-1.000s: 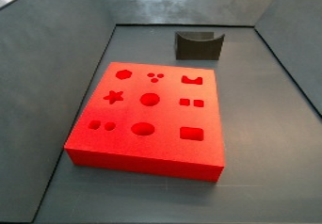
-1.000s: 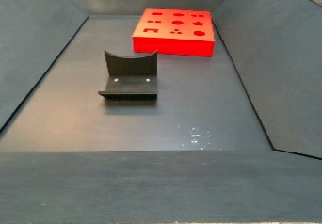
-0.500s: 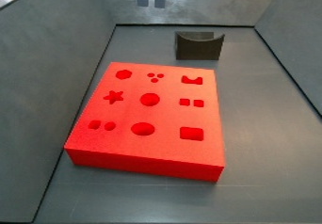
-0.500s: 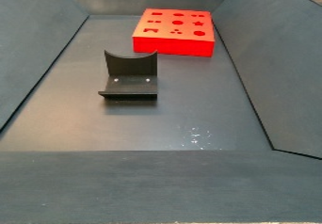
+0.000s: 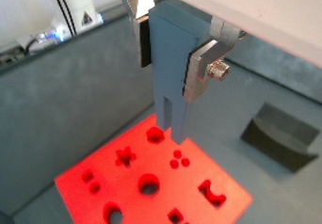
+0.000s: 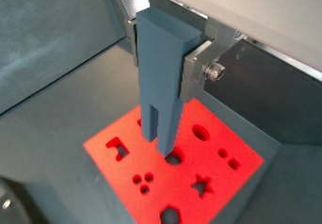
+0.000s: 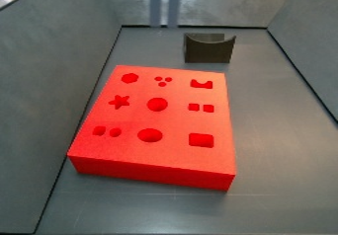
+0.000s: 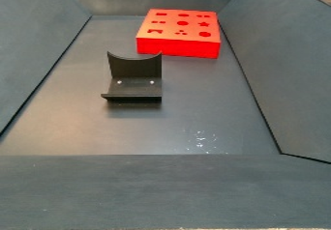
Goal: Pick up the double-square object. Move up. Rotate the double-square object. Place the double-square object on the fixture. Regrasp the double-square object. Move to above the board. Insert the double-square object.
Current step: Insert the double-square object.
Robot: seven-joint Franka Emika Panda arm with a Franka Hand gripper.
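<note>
Double-square object: a slim blue-grey block (image 5: 172, 72) hanging upright between the gripper's plates, seen in both wrist views (image 6: 164, 82); its lower end is split by a narrow slot into two prongs; its upper end is visible below the gripper's body; it hangs in the air over the board, not touching it; in a side view only a thin pale vertical sliver (image 7: 165, 2) shows at the far top edge, too small to tell block from finger.

Gripper: closed on the double-square object (image 5: 170, 49); the flat silver plates (image 5: 201, 66) press its sides, with a screw showing on one; the far plate is mostly hidden behind the block (image 6: 170, 63); the body above is cut off; whether the gripper shows in the side views I cannot tell.

Board: the red slab (image 7: 158, 120) lies flat on the floor, with circle, star, square and dot cutouts; in both wrist views it sits below the block (image 5: 138, 176), its edges cut off by the frame (image 6: 126, 152); which cutout the prongs hang over cannot be told; in a side view it lies at the far end (image 8: 181, 31).

Fixture: a dark notched block (image 7: 209, 47) beyond the board's far right corner, apart from it; in a side view (image 8: 132, 77) it stands nearer than the board on its base plate; unoccupied; partly cut off in a wrist view (image 5: 283, 138).

Floor: dark grey tray floor (image 8: 168, 128) with sloping walls; a faint glint near its middle.
</note>
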